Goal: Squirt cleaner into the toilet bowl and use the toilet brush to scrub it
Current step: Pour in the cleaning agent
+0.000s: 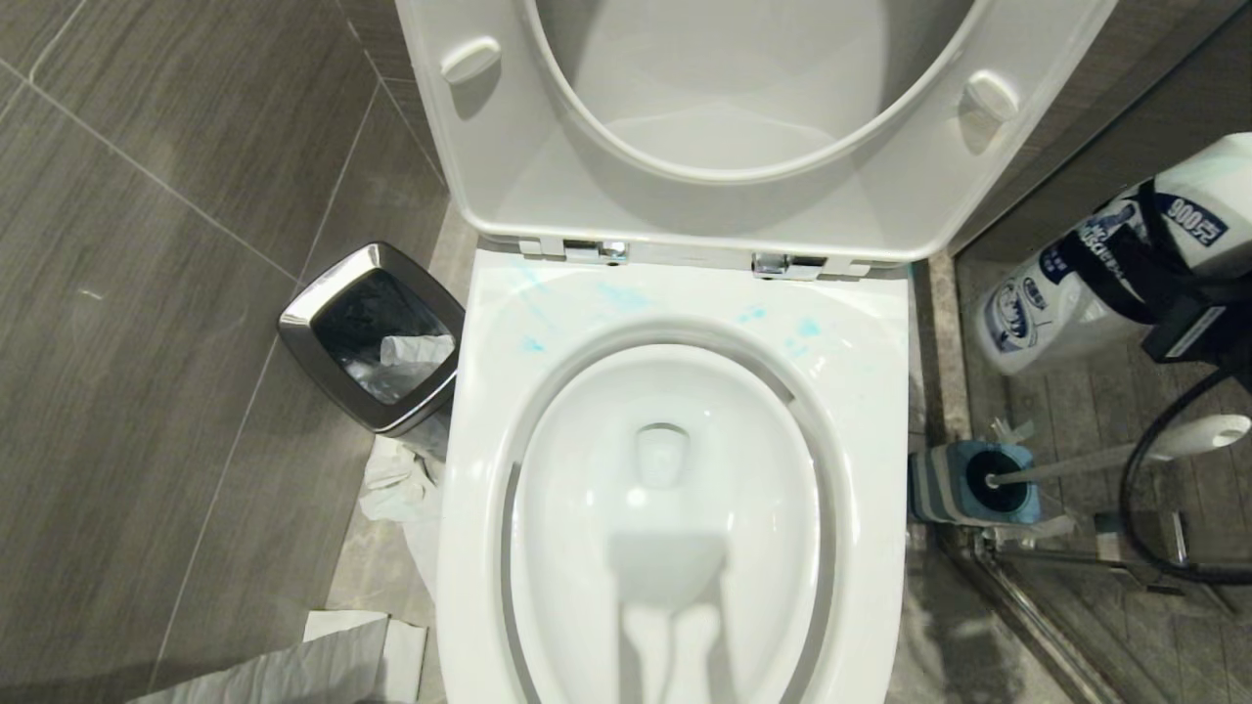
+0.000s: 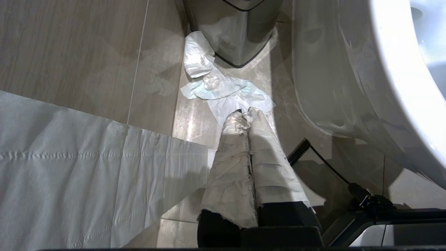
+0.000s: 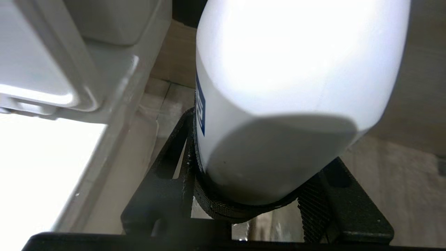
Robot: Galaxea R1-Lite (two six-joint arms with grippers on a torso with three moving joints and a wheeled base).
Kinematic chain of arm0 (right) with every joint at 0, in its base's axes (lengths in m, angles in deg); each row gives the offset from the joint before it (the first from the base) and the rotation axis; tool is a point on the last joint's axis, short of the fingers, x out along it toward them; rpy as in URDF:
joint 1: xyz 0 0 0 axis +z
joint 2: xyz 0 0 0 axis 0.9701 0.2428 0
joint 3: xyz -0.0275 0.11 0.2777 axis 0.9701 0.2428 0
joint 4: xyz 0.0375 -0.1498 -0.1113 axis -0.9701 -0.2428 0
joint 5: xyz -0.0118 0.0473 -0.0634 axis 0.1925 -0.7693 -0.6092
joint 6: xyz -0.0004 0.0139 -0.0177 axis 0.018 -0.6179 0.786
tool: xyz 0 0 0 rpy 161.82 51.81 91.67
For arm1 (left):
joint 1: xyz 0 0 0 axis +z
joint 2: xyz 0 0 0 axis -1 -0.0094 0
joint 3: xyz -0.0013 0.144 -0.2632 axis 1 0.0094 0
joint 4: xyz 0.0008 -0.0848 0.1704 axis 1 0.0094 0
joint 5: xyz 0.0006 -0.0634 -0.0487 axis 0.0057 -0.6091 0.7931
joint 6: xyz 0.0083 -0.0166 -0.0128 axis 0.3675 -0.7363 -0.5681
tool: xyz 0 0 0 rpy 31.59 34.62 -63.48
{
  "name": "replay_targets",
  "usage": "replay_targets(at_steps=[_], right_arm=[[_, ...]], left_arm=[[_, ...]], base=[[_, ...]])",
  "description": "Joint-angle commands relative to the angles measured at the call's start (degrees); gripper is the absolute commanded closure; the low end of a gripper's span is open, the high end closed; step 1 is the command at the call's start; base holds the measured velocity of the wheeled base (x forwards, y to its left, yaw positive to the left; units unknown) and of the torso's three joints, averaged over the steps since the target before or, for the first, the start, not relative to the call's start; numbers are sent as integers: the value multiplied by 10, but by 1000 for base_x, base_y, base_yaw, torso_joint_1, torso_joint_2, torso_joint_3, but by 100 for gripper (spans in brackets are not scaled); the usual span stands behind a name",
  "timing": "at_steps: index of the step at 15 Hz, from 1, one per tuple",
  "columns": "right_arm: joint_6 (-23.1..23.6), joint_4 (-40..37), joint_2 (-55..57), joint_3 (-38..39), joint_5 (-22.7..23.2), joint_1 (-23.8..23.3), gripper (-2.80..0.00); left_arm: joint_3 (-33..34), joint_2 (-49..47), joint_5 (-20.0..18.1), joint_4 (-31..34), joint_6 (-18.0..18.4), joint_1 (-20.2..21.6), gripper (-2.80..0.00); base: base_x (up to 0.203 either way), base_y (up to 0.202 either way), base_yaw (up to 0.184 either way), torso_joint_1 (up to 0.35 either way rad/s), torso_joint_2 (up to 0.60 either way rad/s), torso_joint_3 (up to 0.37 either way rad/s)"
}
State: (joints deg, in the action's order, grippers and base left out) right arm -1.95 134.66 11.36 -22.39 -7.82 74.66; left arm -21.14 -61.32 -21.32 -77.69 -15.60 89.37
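Note:
The toilet bowl (image 1: 880, 391) fills the middle of the head view, its seat and lid (image 1: 489, 147) raised, with blue smears (image 1: 626, 296) on the back of the rim. At the right edge my right gripper (image 1: 1144, 264) is shut on the cleaner (image 1: 1056, 303), a white bottle with a blue label, held tilted above the floor beside the bowl. From the wrist, the black fingers (image 3: 181, 150) clamp the cleaner (image 3: 296, 69). The toilet brush (image 1: 1095, 462) stands in its striped blue holder (image 1: 944, 484) right of the bowl. My left gripper (image 2: 244, 116), wrapped in paper, is shut and hangs over the floor left of the bowl.
A steel-rimmed waste bin (image 1: 377, 332) stands left of the bowl, with crumpled tissue (image 1: 391, 489) and a long paper sheet (image 2: 87, 167) on the floor around it. A metal floor rail (image 1: 1027, 606) lies by the brush holder, and a black cable (image 1: 1135, 489) hangs from my right gripper.

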Motion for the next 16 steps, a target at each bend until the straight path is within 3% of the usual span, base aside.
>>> replay_targets(at_steps=[1,8,16], right_arm=[[-2,-111,-132,-12,-10,0,0],[-1,-389,-272,-120,-32,0,0],[1,-472,-344,-133,-37,1,0]], left_arm=[[1,0,0,0,0,0,0],[1,0,0,0,1,0,0],[1,0,0,0,-1,0,0]], base=[[0,0,0,0,0,0],[0,0,0,0,0,0],[0,0,0,0,2,43]])
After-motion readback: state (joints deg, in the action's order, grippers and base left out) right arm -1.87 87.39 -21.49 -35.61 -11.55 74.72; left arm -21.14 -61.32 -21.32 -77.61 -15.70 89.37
